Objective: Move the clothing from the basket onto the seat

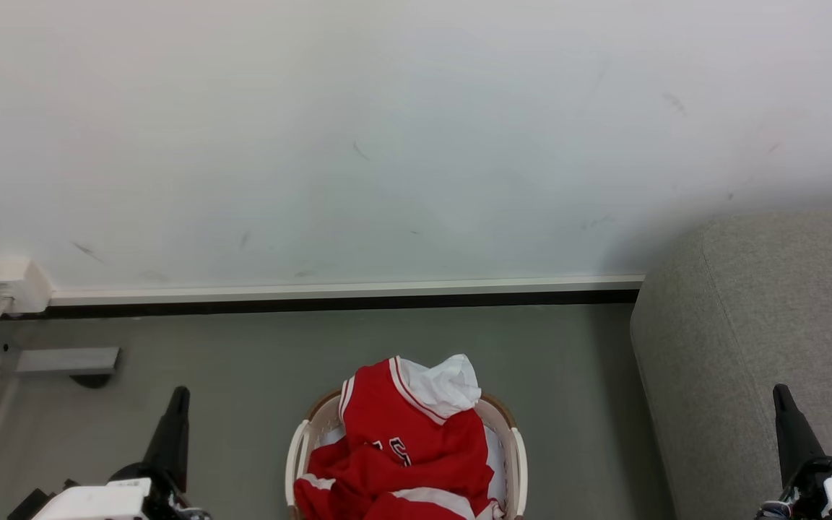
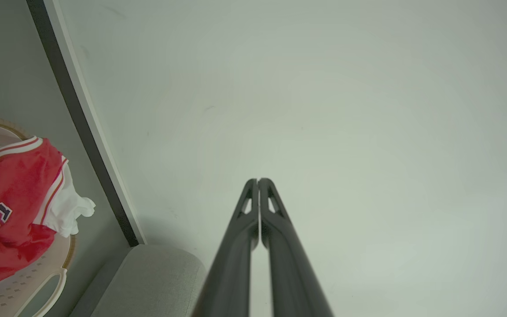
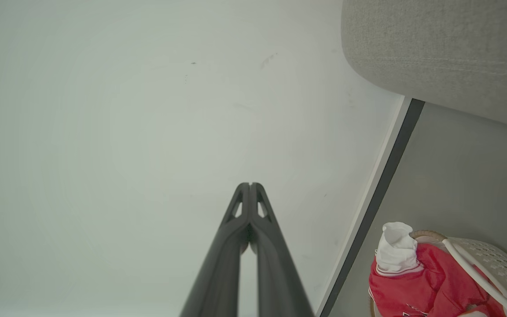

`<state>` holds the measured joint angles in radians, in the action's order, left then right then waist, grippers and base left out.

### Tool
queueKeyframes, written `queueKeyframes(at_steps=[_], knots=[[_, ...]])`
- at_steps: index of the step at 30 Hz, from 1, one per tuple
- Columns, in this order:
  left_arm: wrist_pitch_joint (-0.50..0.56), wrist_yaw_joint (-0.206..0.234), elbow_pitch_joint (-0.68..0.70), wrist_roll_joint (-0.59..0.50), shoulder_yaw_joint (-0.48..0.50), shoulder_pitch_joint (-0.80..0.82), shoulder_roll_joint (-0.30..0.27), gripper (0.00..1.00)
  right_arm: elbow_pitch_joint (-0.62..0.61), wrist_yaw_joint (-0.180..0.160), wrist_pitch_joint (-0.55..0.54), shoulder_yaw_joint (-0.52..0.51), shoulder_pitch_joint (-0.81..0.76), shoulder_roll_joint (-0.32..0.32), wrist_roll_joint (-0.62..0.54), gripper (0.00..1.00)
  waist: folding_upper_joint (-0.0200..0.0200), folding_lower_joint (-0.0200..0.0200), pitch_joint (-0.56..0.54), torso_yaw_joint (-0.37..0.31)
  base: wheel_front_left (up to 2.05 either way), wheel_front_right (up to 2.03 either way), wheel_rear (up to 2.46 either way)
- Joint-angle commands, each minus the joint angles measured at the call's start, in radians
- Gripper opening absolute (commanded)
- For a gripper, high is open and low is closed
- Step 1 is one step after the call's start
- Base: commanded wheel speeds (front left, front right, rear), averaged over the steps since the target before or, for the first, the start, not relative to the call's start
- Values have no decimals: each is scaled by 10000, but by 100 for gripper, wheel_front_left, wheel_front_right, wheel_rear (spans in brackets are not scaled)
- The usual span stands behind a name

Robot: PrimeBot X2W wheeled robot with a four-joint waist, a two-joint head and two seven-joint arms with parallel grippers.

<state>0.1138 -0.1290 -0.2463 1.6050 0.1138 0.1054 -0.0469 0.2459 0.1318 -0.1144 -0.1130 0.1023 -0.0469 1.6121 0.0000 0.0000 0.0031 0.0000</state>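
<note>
The red clothing (image 1: 405, 440) with white trim and dark lettering is piled in the cream basket (image 1: 299, 451) at the bottom centre of the head view, heaped above its rim. The light-grey seat (image 1: 763, 339) stands to the right of the basket. My left gripper (image 1: 179, 393) is shut and empty, left of the basket. My right gripper (image 1: 779, 392) is shut and empty, in front of the seat. In the left wrist view the left gripper (image 2: 258, 180) faces the wall, with the clothing (image 2: 11, 198) and basket (image 2: 29, 273) at left. The right wrist view shows the right gripper (image 3: 250, 185), clothing (image 3: 425, 281), basket (image 3: 495, 264) and seat (image 3: 447, 48).
A pale wall (image 1: 387, 144) with a white and dark skirting board (image 1: 344, 296) runs behind the basket. A white socket box (image 1: 8, 283) sits at the far left, above a grey floor bracket (image 1: 66, 360). Grey floor (image 1: 257, 361) surrounds the basket.
</note>
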Motion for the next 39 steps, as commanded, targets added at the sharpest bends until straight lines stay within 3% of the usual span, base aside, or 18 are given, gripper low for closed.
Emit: queueKeyframes(at_steps=[1, 39], knots=[[36, -45, 31, 151, 12, 84, -69, 0, -46, -23, -22, -34, 126, -68, 17, 0, 0, 0, 0, 0, 0, 0, 0], [36, -45, 31, 151, 12, 83, -69, 0, -46, -23, -22, -34, 126, -69, 17, 0, 0, 0, 0, 0, 0, 0, 0]])
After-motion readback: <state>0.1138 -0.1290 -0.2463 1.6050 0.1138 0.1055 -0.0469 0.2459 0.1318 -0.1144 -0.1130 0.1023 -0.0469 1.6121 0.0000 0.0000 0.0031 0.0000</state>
